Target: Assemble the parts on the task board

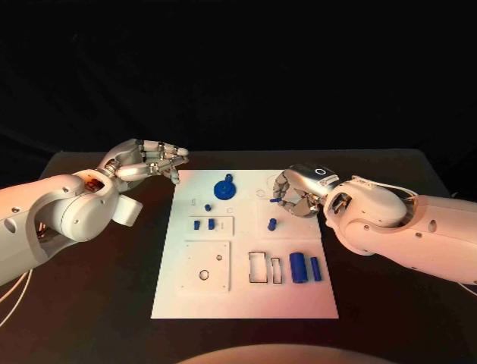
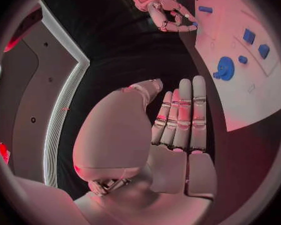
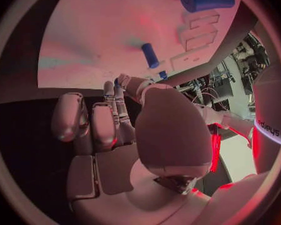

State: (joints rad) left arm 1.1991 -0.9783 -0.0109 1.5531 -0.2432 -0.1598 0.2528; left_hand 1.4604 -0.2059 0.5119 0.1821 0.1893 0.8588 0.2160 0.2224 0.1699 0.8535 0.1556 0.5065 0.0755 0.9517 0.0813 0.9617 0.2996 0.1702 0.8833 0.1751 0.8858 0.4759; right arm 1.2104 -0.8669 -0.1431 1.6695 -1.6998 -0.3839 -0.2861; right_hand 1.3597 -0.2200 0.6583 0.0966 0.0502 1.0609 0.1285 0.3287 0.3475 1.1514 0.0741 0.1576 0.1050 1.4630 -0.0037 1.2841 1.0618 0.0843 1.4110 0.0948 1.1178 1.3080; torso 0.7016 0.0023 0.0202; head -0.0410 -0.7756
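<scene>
Right robot hand pinches a small blue part (left robot hand empty).

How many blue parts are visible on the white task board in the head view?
8: a gear at the far middle, a small peg, two blocks, a pin, two cylinders near the right edge, one by the right hand. More may be hidden.

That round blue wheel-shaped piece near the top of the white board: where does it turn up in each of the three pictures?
Head view: the blue wheel sits near the far end of the white board, between the two robot hands.
Left wrist view: the same wheel lies on the board, beyond the left robot hand.
Right wrist view: I cannot find it there.
Shared landmark: the white board appears in all three.
</scene>
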